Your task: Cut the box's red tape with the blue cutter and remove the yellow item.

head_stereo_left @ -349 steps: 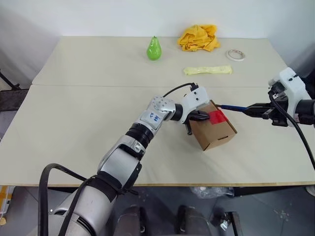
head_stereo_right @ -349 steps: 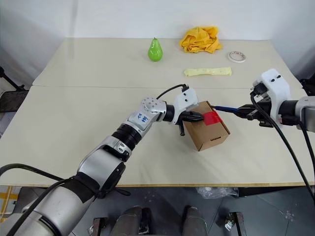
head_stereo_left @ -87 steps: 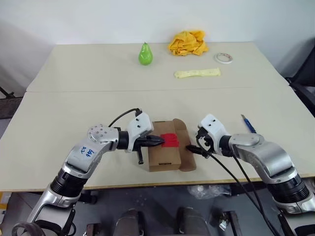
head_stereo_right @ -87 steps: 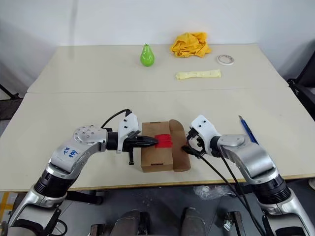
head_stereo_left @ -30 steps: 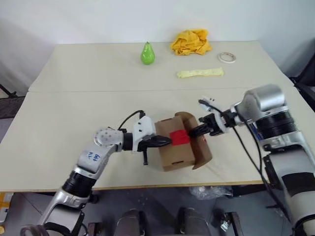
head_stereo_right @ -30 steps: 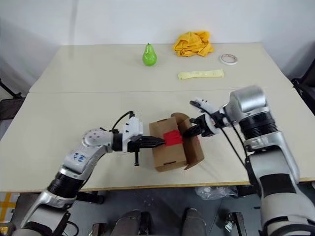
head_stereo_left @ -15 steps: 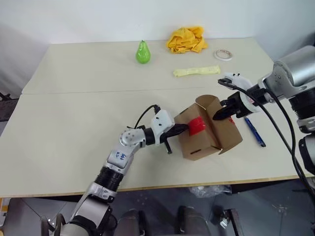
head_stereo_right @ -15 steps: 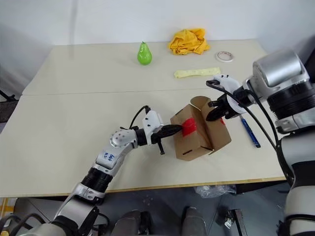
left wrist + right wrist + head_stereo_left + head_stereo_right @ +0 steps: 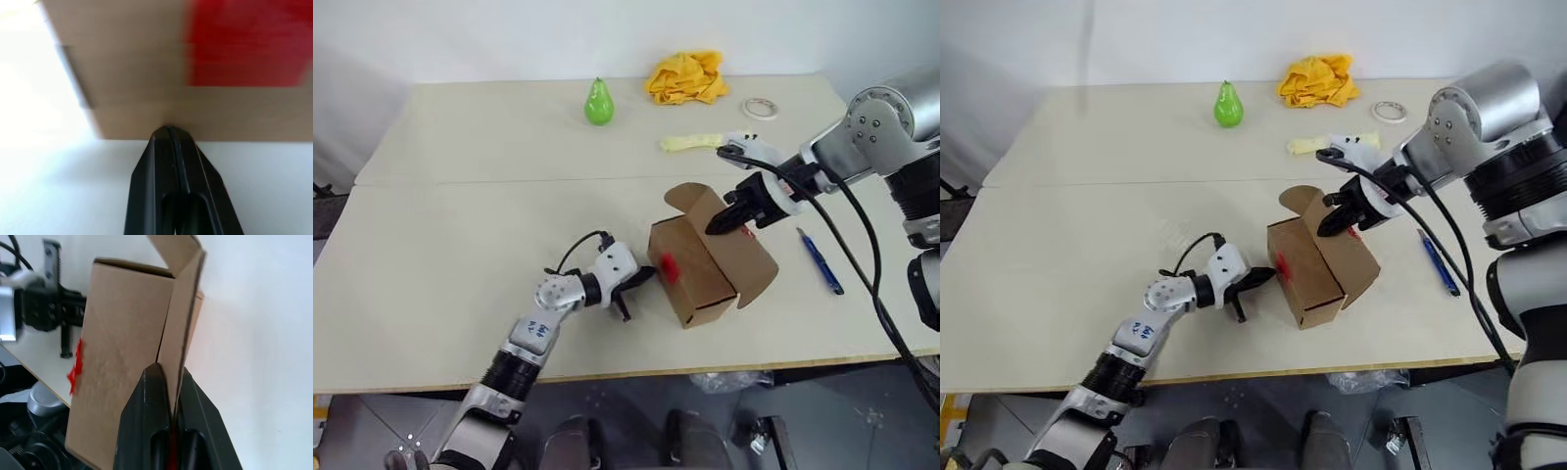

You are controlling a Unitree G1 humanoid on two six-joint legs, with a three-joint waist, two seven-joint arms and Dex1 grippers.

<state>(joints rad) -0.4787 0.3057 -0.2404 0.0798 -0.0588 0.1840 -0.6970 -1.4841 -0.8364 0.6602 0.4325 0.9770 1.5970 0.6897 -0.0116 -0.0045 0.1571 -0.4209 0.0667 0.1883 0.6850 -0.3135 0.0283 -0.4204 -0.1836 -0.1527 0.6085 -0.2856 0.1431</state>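
1. Closest to me, the left gripper [image 9: 642, 277] has its fingers squeezed together, holding nothing. The tip is pressed against the side of the box [image 9: 705, 259] down near the table [image 9: 431, 245], right by the red tape [image 9: 669, 267]. Looks like it's just bracing the box so it can't slide.

2. The box is tipped up on the front table, flap open. The right gripper [image 9: 717, 223] is clamped on that flap [image 9: 183, 323], fingers pinching the cardboard edge. My guess: it's lifting the flap to open things up or shake out what's inside.

3. The yellow item? Can't spot it, so I'd guess it's inside the box.

4. The blue cutter [image 9: 820, 260] is lying on the table just to the right of the box, nobody holding it. Cutting seems done.

5. Further back: a pale yellow strip [image 9: 690, 143], a green pear [image 9: 597, 102], a yellow cloth heap [image 9: 684, 77] and a tape roll [image 9: 761, 108], all well away from the action.
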